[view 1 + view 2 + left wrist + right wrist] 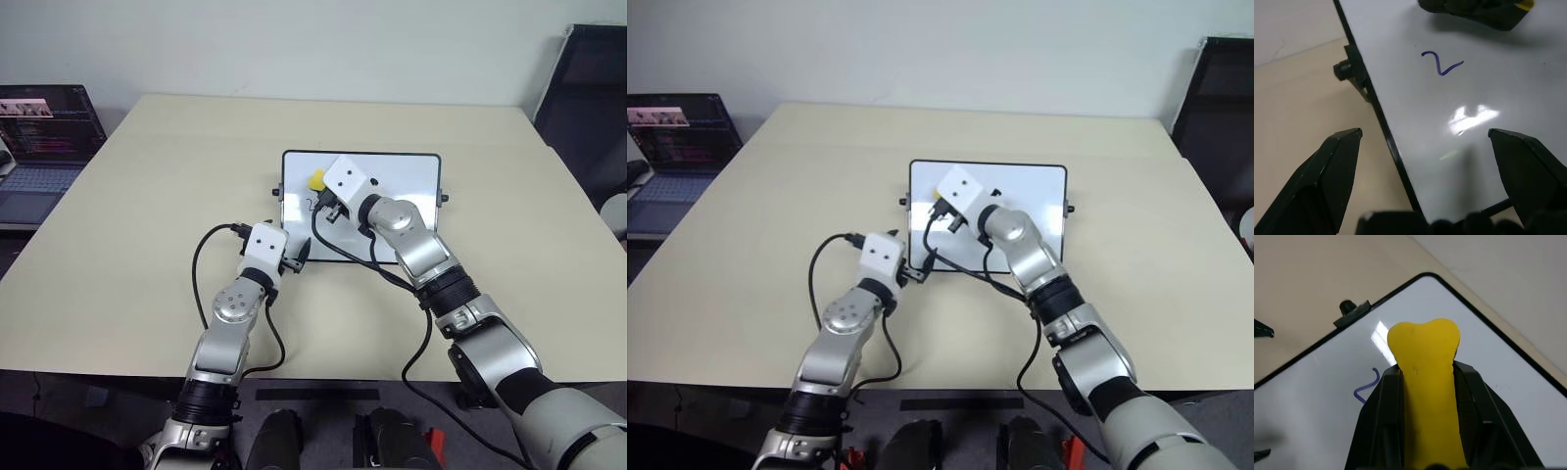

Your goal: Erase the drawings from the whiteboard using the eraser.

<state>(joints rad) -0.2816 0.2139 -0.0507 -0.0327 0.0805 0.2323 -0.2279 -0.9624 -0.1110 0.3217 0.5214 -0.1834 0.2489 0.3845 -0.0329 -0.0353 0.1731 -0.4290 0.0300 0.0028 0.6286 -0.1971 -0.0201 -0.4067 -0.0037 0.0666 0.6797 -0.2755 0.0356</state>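
The whiteboard (407, 181) stands tilted up at the middle of the table. My right gripper (1427, 367) is shut on the yellow eraser (1422, 342) and hovers over the board's left part. Just beside the eraser's tip sits a blue scribble like a "2" (1441, 62), one of the drawings, seen again in the right wrist view (1367, 387). My left gripper (1423, 133) is open at the board's near left corner. The board's black left edge (1383, 127) runs between its two fingers, one over the table and one over the board. My right arm hides the board's middle.
An open laptop (44, 147) stands off the table's left side. A dark panel (593, 98) stands at the far right. A black knob (1344, 69) sticks out from the board's left side. Black cables (343, 257) loop from my right wrist over the board's near edge.
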